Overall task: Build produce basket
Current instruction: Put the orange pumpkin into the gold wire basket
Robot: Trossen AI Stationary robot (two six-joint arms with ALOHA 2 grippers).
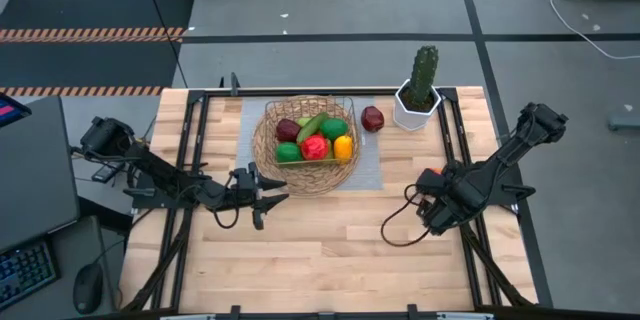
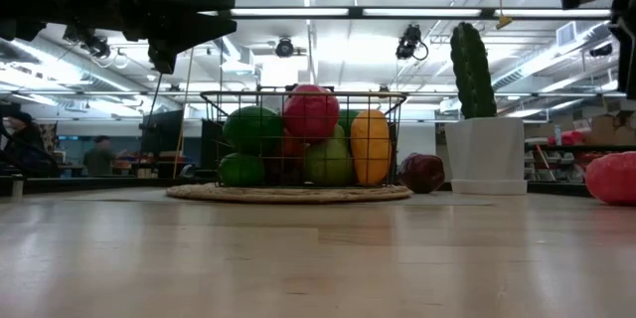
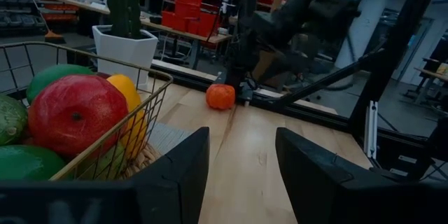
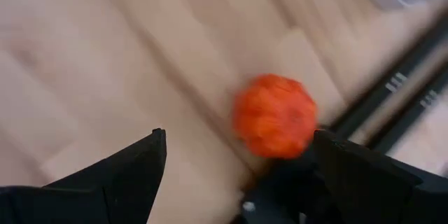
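A workshop: red storage bins [image 3: 189, 7], ceiling strip lights [image 2: 417, 12], workbenches.

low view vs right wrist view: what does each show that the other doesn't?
Only the low view: the basket piled with produce, a dark red fruit beside it, and the cactus in its white pot.

Only the right wrist view: the right gripper, fingers open, just short of the orange fruit.

Both: the wooden table and apparently that same orange fruit, cut off at the low view's edge.
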